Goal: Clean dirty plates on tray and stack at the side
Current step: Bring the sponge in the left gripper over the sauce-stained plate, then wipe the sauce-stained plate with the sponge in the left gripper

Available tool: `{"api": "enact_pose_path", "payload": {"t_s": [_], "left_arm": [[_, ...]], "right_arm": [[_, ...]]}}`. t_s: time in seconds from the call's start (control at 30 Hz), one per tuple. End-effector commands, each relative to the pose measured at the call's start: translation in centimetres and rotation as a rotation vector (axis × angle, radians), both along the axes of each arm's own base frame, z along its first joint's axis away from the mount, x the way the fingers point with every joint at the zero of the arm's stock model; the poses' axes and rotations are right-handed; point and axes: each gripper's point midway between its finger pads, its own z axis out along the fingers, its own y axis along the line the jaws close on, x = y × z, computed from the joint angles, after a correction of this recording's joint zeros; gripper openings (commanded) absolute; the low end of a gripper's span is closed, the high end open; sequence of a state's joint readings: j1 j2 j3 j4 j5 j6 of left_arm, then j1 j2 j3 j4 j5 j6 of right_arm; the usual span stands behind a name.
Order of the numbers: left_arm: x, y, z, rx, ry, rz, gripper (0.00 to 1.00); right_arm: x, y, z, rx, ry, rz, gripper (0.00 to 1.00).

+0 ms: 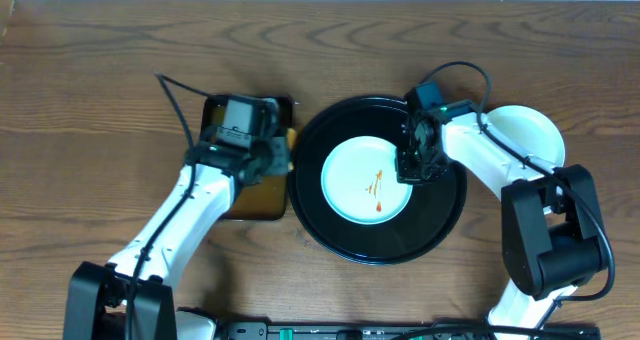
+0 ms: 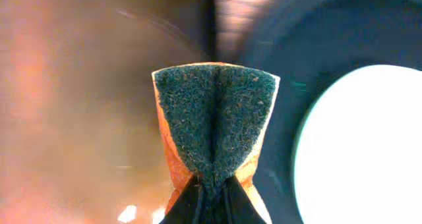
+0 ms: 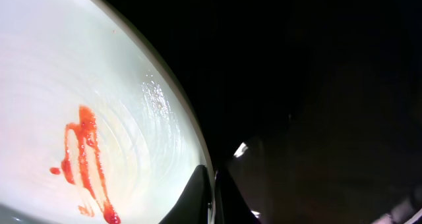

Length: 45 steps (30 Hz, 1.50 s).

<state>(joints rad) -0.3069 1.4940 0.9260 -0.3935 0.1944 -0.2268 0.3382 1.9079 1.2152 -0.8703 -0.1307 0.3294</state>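
Observation:
A pale blue plate (image 1: 362, 180) with an orange-red sauce squiggle lies in the middle of the round black tray (image 1: 445, 215). My right gripper (image 1: 411, 168) is shut on the plate's right rim; in the right wrist view the fingers (image 3: 212, 194) pinch the rim of the plate (image 3: 79, 72). My left gripper (image 1: 277, 158) is shut on a green-and-orange sponge (image 2: 214, 125), folded between its fingers, just left of the tray (image 2: 277, 85). A pale plate sits on the table right of the tray, partly hidden by my right arm.
A smaller rectangular brown tray (image 1: 255, 200) lies under my left arm, left of the black tray. Dark wood-grain tabletop (image 1: 90, 100) extends to the left and along the back.

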Motion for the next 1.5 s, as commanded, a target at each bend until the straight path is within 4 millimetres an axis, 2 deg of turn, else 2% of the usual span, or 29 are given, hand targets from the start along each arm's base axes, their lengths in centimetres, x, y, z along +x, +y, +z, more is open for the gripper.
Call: {"api": "enact_pose_path", "payload": {"t_s": [0.0, 0.17, 0.23, 0.5, 0.7, 0.87, 1.03, 1.17, 1.37, 1.47], "left_arm": [[-0.9, -3.9, 0.7, -0.059, -0.024, -0.128, 0.07], [-1.3, -8.2, 1.5, -0.134, -0.058, -0.153, 0.08], [-1.5, -9.3, 1.3, -0.159, -0.043, -0.121, 0.08], [-3.1, -12.7, -2.1, -0.215, 0.090, -0.026, 0.08], [-4.7, -16.5, -3.7, -0.268, 0.128, -0.122, 0.08], [-5.5, -18.0, -5.0, -0.279, 0.151, -0.127, 0.07], [-6.2, -18.4, -6.9, -0.255, 0.184, -0.137, 0.07], [-6.8, -17.8, -8.4, -0.214, 0.223, -0.128, 0.08], [-7.2, -12.9, -10.7, 0.022, 0.237, -0.016, 0.07], [-6.9, -11.9, -10.9, 0.038, 0.247, 0.035, 0.07]], "right_arm": [[-0.5, 1.1, 0.3, -0.005, -0.017, 0.043, 0.01], [-0.6, 1.7, 0.3, -0.002, -0.023, 0.059, 0.01], [-0.6, 1.7, 0.3, -0.002, -0.022, 0.052, 0.01], [-0.7, 1.7, 0.3, 0.001, -0.020, 0.051, 0.01], [-0.7, 1.8, 0.3, 0.000, -0.018, 0.053, 0.01], [-0.8, 1.8, 0.3, 0.000, -0.017, 0.054, 0.01], [-0.7, 1.8, 0.3, 0.000, -0.018, 0.054, 0.01], [-0.7, 1.8, 0.3, 0.000, -0.018, 0.054, 0.01], [-0.7, 1.8, 0.3, 0.000, -0.017, 0.054, 0.01], [-0.7, 1.7, 0.3, -0.001, -0.017, 0.053, 0.01]]}}
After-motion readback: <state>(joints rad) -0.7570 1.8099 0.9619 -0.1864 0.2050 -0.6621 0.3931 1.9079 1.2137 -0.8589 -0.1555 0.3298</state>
